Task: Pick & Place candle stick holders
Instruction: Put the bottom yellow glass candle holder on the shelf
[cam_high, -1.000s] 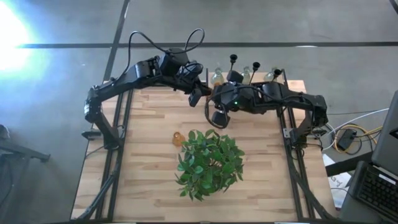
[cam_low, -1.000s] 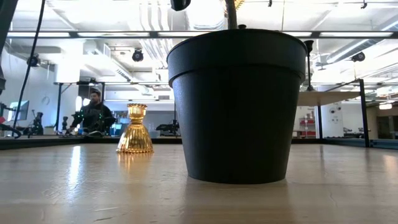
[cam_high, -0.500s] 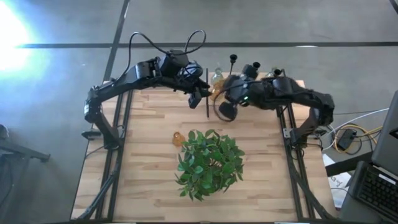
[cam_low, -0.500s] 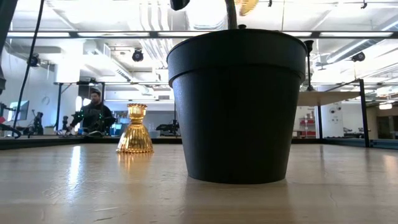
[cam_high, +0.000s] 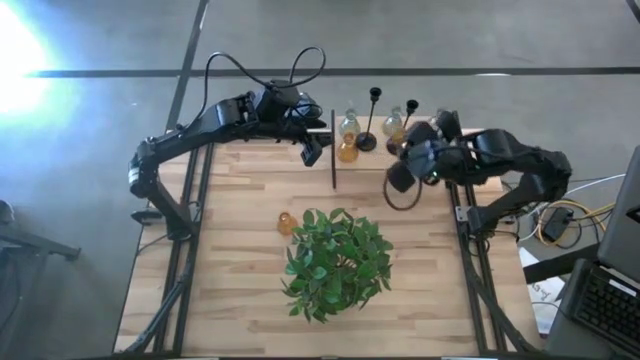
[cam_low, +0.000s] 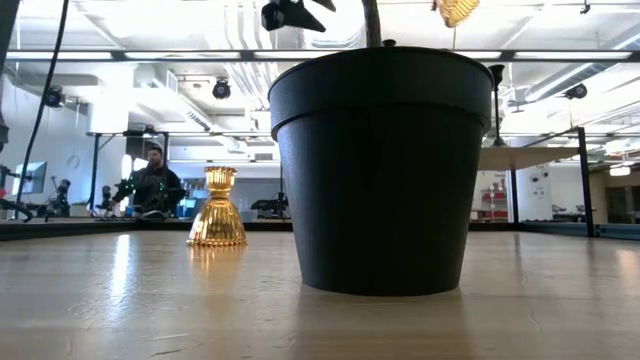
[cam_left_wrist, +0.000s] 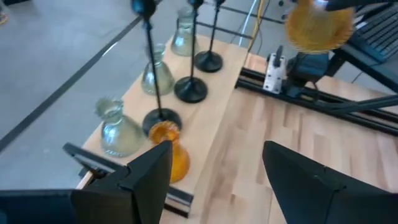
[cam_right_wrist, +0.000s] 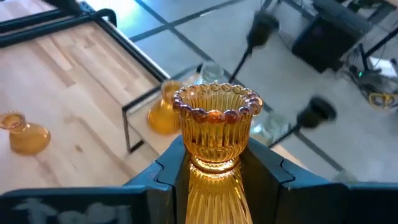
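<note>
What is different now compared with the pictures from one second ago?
The right gripper, shut on an amber holder, moved from the table's middle toward its right side. The left gripper opened and stands apart from another amber holder at the far edge. The plant and the amber holder beside it stayed where they were.

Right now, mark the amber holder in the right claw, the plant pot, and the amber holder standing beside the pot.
Held amber holder (cam_right_wrist: 216, 127), right wrist view, ribbed cup.
Plant pot (cam_low: 380, 180), low view, front wall.
Standing amber holder (cam_low: 218, 212), low view, flared body.
</note>
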